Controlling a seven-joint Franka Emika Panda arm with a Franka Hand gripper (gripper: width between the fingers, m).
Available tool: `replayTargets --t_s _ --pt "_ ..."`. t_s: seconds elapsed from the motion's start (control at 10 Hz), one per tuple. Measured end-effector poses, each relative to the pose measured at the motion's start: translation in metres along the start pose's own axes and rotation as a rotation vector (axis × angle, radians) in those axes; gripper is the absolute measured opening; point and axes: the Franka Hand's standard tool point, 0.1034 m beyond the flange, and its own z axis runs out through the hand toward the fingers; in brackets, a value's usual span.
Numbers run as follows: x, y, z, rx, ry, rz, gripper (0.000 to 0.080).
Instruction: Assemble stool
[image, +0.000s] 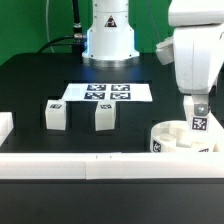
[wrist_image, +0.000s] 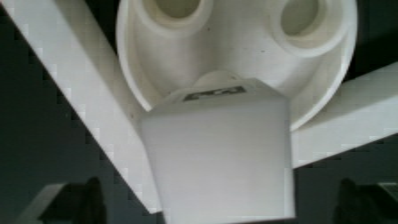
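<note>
The round white seat (image: 168, 136) lies at the exterior view's right, against the front rail. A blocky white leg (image: 198, 125) with a tag stands upright on it. My gripper (image: 197, 110) hangs straight over that leg. In the wrist view the leg (wrist_image: 217, 150) fills the middle, with the seat (wrist_image: 222, 45) and its holes beyond. The dark fingers (wrist_image: 71, 200) stand on either side of the leg with a dark gap on each side, so the gripper (wrist_image: 217, 208) is open around it. Two more legs (image: 55, 115) (image: 104, 117) stand on the table at the left.
The marker board (image: 108, 93) lies flat in the middle before the robot base. A long white rail (image: 90, 165) runs along the front edge, and another white piece (image: 4, 125) sits at the left edge. Rails (wrist_image: 80, 95) also cross the wrist view.
</note>
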Motion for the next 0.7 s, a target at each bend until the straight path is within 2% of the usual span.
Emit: replayTargets --t_s 0.2,0.3,0.4,0.7 --pt "-0.0046 -0.0013 0.0075 0.010 -0.006 0.001 0.0621" --pt "-0.0062 -0.0016 0.0095 0.013 -0.008 0.004 0.0437" --pt "-0.0063 -0.0016 0.0095 0.014 -0.008 0.020 0.0336" --pt "-0.0061 -0.0018 0.0098 0.015 -0.007 0.081 0.0336"
